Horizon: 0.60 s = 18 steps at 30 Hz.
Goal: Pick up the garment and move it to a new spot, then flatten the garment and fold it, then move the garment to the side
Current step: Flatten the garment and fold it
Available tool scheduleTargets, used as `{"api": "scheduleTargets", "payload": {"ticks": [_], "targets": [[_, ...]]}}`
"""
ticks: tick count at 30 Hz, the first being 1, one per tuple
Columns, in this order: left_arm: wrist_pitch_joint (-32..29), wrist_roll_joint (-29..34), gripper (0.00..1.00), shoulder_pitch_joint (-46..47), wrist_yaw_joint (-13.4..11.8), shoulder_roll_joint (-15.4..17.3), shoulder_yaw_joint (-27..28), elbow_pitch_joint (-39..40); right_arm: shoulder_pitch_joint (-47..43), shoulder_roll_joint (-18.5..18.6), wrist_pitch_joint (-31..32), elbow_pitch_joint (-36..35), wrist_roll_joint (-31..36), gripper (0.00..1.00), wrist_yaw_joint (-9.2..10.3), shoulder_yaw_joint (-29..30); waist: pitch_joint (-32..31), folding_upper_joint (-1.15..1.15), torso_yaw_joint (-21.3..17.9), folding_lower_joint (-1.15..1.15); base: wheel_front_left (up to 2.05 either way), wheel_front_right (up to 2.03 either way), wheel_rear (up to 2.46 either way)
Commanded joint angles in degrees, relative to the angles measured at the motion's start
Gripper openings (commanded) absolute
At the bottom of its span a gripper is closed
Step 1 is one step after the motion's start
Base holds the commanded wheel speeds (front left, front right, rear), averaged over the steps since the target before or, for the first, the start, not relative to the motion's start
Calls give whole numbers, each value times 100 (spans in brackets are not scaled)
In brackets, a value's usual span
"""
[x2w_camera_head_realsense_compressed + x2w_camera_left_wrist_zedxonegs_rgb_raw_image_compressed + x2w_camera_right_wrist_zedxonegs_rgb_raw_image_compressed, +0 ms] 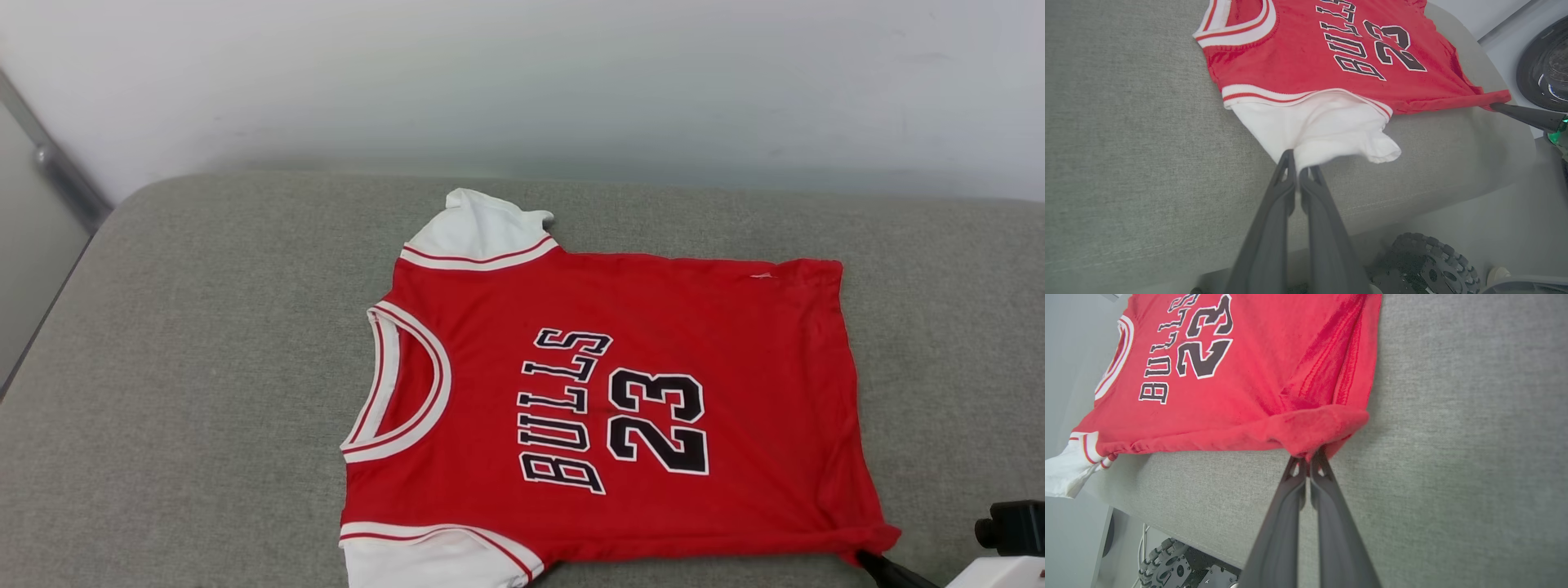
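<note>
The left gripper (1298, 165) rises from the bottom of its wrist view, its two dark fingers nearly together. The edge of the near white sleeve (1323, 126) is pinched at their tips. The sleeve lies toward 12 o'clock from those jaws. In the right wrist view the right gripper (1308, 459) is likewise narrowed to a slit. It grips the bunched near hem corner (1327, 424), which also lies at 12 o'clock from its tips.

In the head view the red Bulls 23 jersey (620, 327) lies face up and mostly flat on the grey cushion (204, 367). Its long axis runs from the collar at 9 o'clock to the hem at 3 o'clock. The far white sleeve (478, 229) points to 12 o'clock.

Both grips sit on the same near long edge, the left arm at the shoulder end and the right arm at the hem end, well apart. The edge looks taut between them, and a little cloth is gathered at the hem corner. With the body of the jersey lying beyond both jaws, the coming move probably turns on carrying this near edge evenly toward 12 o'clock, or drawing it toward 6 o'clock to smooth it.
</note>
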State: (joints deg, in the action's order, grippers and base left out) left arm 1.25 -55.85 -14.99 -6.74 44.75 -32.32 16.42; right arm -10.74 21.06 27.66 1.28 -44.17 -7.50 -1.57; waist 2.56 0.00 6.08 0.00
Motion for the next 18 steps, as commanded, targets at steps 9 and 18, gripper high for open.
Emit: {"api": "scheduleTargets", "payload": {"ticks": [9, 18], "targets": [[399, 168, 0, 485, 87, 87, 436, 167, 145, -403, 336, -629, 179, 0, 2, 381, 272, 0, -108, 0, 0, 0, 0], [189, 324, 0, 1404, 181, 6, 520, 15, 843, -571, 861, -737, 725, 0, 2, 487, 861, 0, -176, 0, 0, 0, 0]]}}
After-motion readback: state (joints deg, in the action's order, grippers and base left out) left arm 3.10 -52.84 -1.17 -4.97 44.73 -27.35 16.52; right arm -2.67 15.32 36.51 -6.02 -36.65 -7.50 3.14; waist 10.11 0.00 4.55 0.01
